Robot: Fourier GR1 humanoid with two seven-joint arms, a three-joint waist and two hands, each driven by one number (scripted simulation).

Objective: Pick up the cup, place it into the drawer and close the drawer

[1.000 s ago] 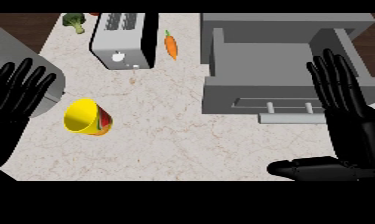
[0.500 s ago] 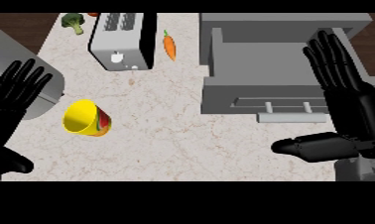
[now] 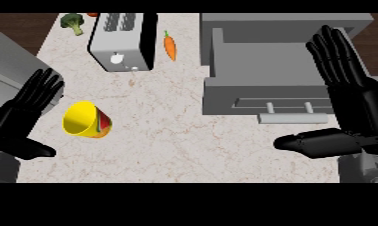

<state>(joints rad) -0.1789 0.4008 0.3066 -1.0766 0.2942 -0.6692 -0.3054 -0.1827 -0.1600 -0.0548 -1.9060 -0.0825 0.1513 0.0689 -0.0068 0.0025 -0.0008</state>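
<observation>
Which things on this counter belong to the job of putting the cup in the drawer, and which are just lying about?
For the job: yellow cup, open drawer, left hand beside the cup, right hand by the drawer.
Just lying about: toaster, carrot, broccoli.

Left hand (image 3: 26, 117), right hand (image 3: 348, 97) — both black, slim, ridged; grey forearm (image 3: 360, 166) at right wrist.

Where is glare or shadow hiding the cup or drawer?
Head view: nowhere. The light is even, and the cup and open drawer show plainly without glare. The black left hand and right hand show little surface detail.
</observation>
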